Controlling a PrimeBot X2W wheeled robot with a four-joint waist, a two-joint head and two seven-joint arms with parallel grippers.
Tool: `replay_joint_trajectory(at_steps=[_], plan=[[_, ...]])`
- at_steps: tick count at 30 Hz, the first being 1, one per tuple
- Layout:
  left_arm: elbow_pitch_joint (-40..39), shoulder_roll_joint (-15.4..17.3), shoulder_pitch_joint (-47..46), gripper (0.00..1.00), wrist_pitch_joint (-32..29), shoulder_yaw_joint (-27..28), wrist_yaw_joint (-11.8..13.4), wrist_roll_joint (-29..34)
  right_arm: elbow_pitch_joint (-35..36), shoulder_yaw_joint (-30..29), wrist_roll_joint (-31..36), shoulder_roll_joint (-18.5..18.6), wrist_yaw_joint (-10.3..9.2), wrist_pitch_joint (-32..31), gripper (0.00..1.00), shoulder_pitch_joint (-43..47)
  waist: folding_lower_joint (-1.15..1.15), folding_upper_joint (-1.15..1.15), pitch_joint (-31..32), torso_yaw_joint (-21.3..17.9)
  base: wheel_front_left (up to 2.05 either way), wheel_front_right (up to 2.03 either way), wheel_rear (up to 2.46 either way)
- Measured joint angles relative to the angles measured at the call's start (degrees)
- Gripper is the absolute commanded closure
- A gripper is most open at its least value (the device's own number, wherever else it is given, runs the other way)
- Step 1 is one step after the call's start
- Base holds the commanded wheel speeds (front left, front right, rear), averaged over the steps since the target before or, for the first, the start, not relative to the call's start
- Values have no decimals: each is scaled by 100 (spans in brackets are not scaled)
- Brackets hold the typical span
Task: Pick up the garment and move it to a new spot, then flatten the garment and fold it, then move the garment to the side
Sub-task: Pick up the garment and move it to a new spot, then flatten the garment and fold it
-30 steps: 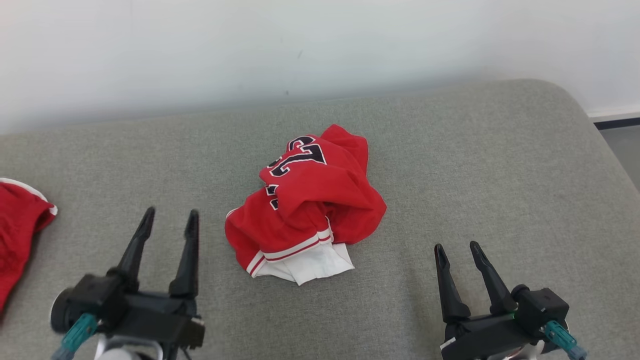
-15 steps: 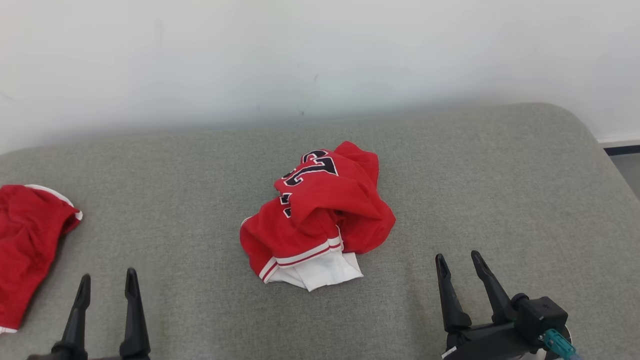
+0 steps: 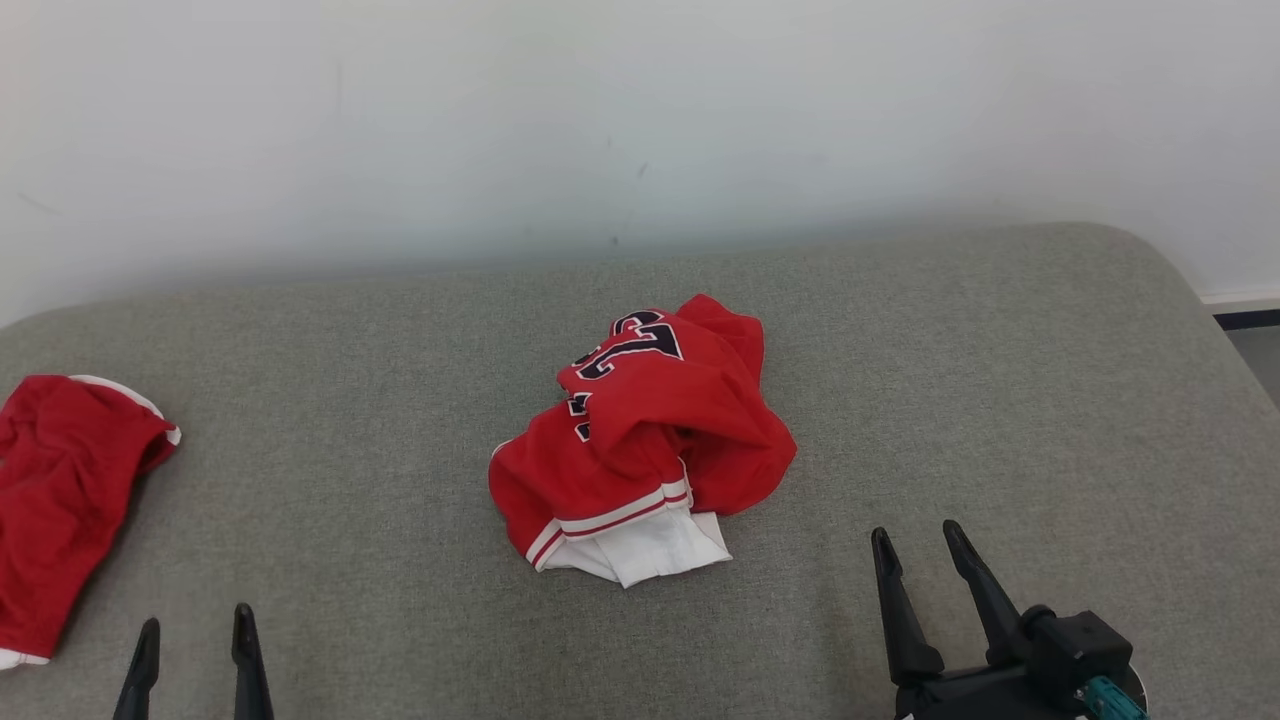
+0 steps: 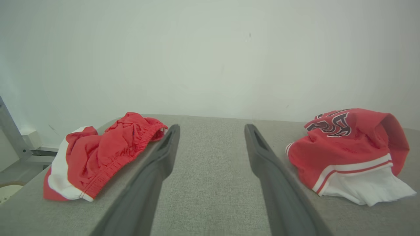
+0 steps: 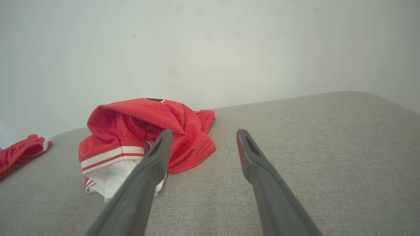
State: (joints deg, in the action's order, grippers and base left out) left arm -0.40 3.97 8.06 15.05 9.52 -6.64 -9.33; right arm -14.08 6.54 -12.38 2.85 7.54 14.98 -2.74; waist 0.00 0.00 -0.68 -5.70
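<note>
A crumpled red garment (image 3: 645,430) with black numbers and a white-and-red striped hem lies bunched in the middle of the grey cushion (image 3: 950,370). It sits at the right in the left wrist view (image 4: 347,147) and at the left in the right wrist view (image 5: 144,134). My left gripper (image 3: 195,632) stands open at the lower left, well clear of the garment, only its fingertips in the head view. My right gripper (image 3: 917,536) stands open at the lower right, short of the garment and to its right. Nothing is between either pair of fingers (image 5: 157,154).
A second red piece of clothing (image 3: 60,490) with white trim lies at the cushion's left edge, also at left in the left wrist view (image 4: 101,154). A pale wall (image 3: 640,120) rises behind the cushion. The cushion's rounded right corner (image 3: 1170,270) drops to the floor.
The head camera has tilted, so the whole scene sits lower and further right. My left gripper has drawn back toward the bottom edge; the garment lies as before.
</note>
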Motion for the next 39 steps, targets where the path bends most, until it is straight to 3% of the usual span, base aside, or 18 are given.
replay_joint_trajectory(at_steps=[7, 39], plan=[[22, -71, 110, 0, 0, 122, -45, 256, -12, -77, 115, 0, 0, 0, 0, 101, 0, 0, 3, 3, 0, 0, 0], [144, -103, 130, 0, 0, 220, -77, 209, -63, -86, 147, 0, 0, 0, 0, 160, 0, 0, -39, 44, 0, 0, 0]])
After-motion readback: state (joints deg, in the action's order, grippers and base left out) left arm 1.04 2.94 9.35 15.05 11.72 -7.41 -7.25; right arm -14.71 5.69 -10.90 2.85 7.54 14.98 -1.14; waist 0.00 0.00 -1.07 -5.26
